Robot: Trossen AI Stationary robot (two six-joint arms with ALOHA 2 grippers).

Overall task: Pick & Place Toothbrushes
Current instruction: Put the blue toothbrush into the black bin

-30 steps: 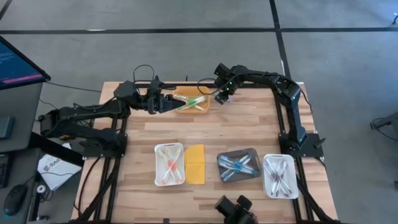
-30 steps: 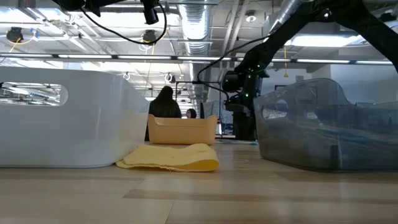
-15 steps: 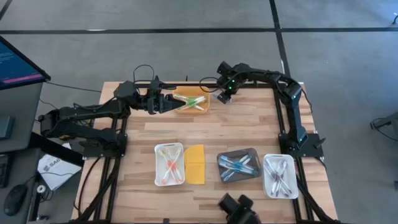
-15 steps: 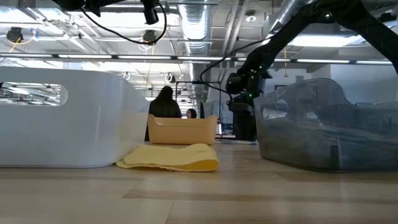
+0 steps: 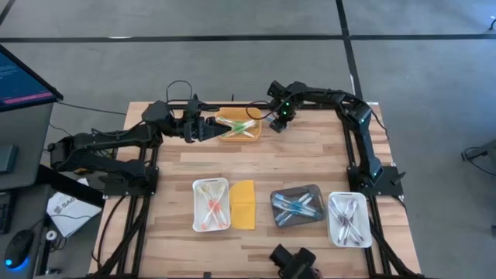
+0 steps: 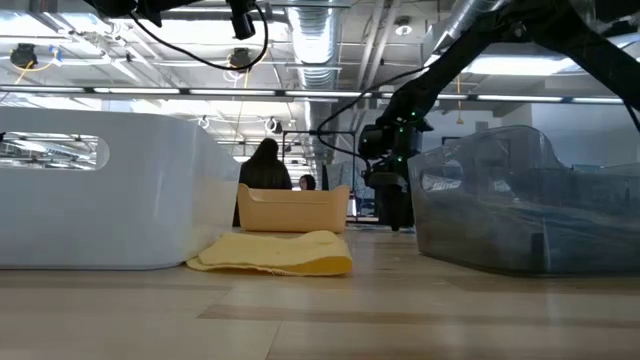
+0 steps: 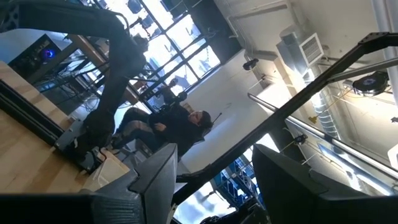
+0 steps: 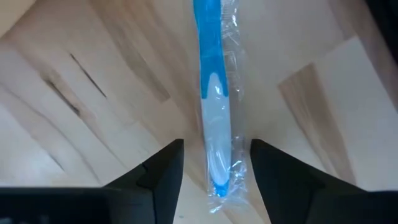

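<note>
A blue and white toothbrush in a clear wrapper lies flat on the wooden table. My right gripper points down over it, open, with one finger on each side of the handle's white end and apart from it. In the high view this gripper stands just right of the orange bin, which holds green and other toothbrushes. My left gripper hovers open at the bin's left side, with nothing between its fingers.
Near the front edge stand a white tray of pink and orange brushes, a folded yellow cloth, a dark clear tray of blue brushes and a white tray of pale ones. A person shows beyond the table.
My right gripper has sunk toward the table beside the orange bin, still pointing down, with its fingers as far apart as before.
</note>
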